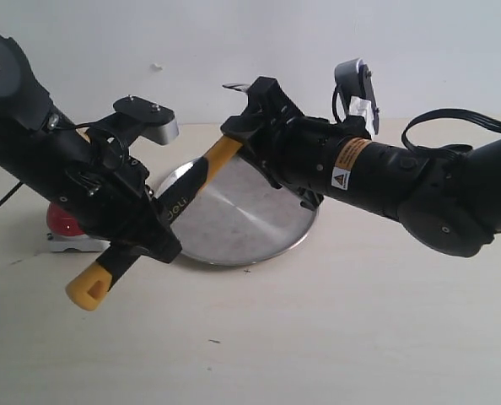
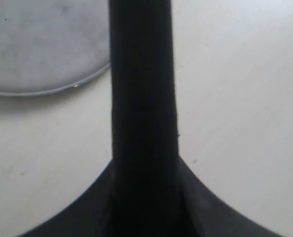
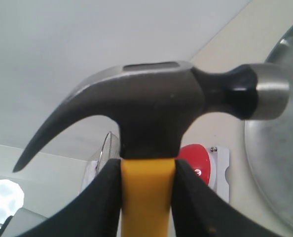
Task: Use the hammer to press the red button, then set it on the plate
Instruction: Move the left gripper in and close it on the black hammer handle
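Both arms grip the hammer (image 1: 183, 198) above the plate (image 1: 234, 261), the tool tilted across the plate's left half in the exterior view. Its yellow butt juts out past the plate's left rim, and its dark steel head rises over the plate's far edge. The left hand (image 1: 153, 232) is clamped on the black grip. The right hand (image 1: 249, 137) is closed on the yellow neck just under the head, fingers (image 3: 104, 197) pressed to both sides. The red button (image 1: 62, 221) sits on the pale worktop (image 1: 335, 337) just left of the plate, partly hidden by the left arm.
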